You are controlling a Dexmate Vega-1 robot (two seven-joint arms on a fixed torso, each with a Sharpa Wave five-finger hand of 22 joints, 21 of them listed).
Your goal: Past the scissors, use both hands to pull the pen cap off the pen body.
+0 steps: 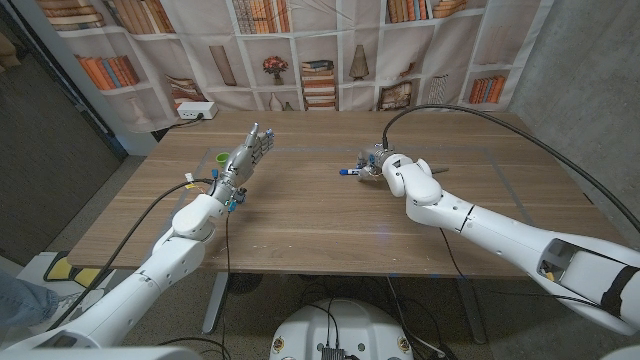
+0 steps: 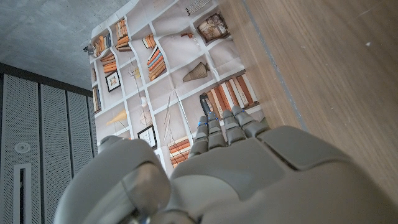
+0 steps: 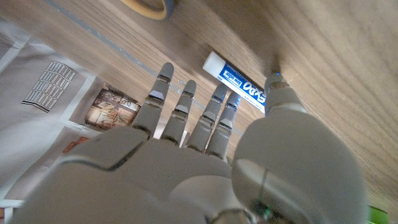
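A white marker pen (image 1: 350, 171) with blue print and a blue end lies on the wooden table (image 1: 300, 215) at its far middle. In the right wrist view the pen (image 3: 239, 81) lies just past my right hand's fingertips (image 3: 186, 93), with the thumb tip beside it. My right hand (image 1: 385, 170) hovers right next to the pen, fingers partly bent, holding nothing. My left hand (image 1: 248, 155) is raised above the table's left part, well apart from the pen, fingers straight and empty. The left wrist view shows that hand (image 2: 230, 168) from behind.
A small green object (image 1: 222, 157) sits on the table near my left hand. A ring-shaped roll (image 3: 149, 6) lies beyond the pen in the right wrist view. A bookshelf-print backdrop (image 1: 300, 50) hangs behind the table. A white box (image 1: 195, 111) sits at the far left edge.
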